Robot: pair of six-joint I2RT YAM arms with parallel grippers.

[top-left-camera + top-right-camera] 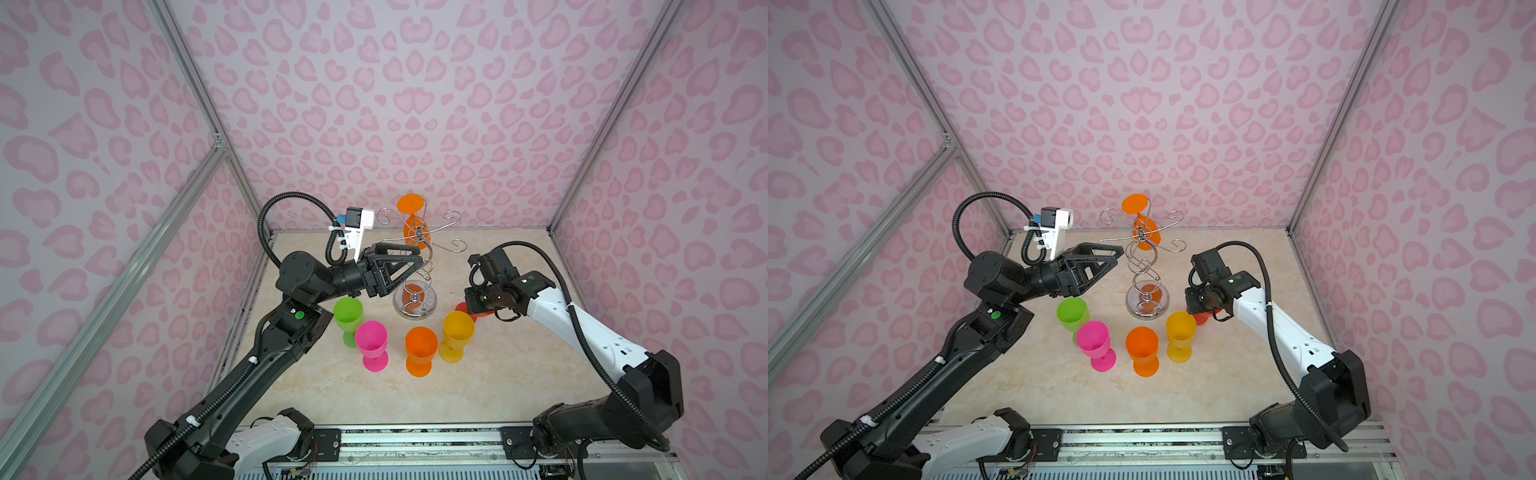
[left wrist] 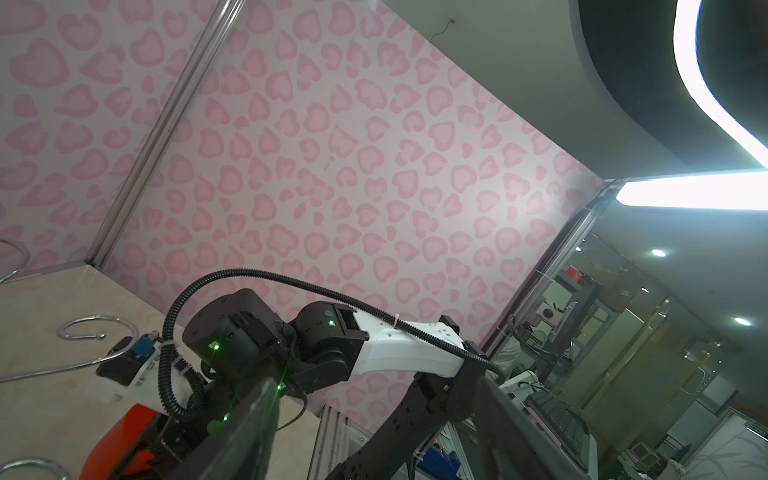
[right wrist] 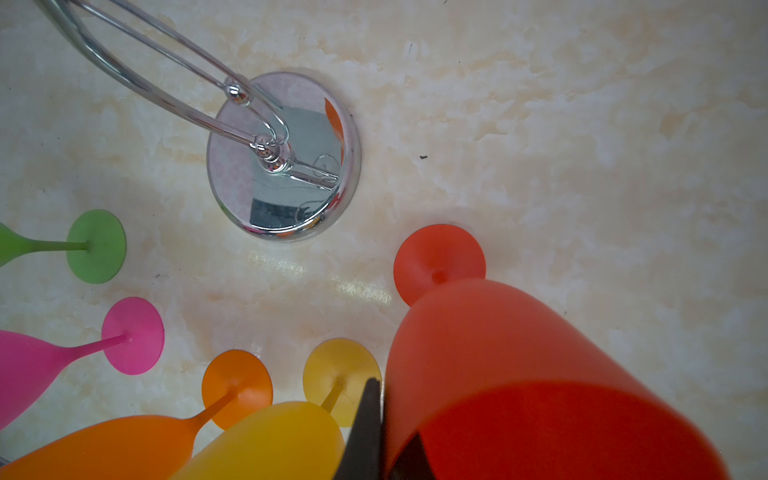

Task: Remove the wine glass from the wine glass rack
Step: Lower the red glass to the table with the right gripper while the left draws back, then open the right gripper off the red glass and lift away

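The chrome wine glass rack (image 1: 415, 305) (image 1: 1148, 307) stands at the back middle of the table; its round mirrored base (image 3: 282, 158) also shows in the right wrist view. An orange wine glass (image 1: 410, 205) (image 1: 1136, 204) hangs upside down from a rear arm of the rack. My left gripper (image 1: 417, 262) (image 1: 1119, 252) (image 2: 374, 382) is open and empty, with its tips beside the upper stem of the rack. My right gripper (image 3: 390, 415) is shut on the rim of a red wine glass (image 3: 519, 353) (image 1: 462, 309), whose foot rests on the table right of the base.
Green (image 1: 348, 312), pink (image 1: 371, 337), orange (image 1: 421, 345) and yellow (image 1: 458, 328) glasses stand upright in a row in front of the rack. Pink patterned walls close in the left, back and right sides. The rack's curled arms (image 2: 99, 332) reach out near the left wrist.
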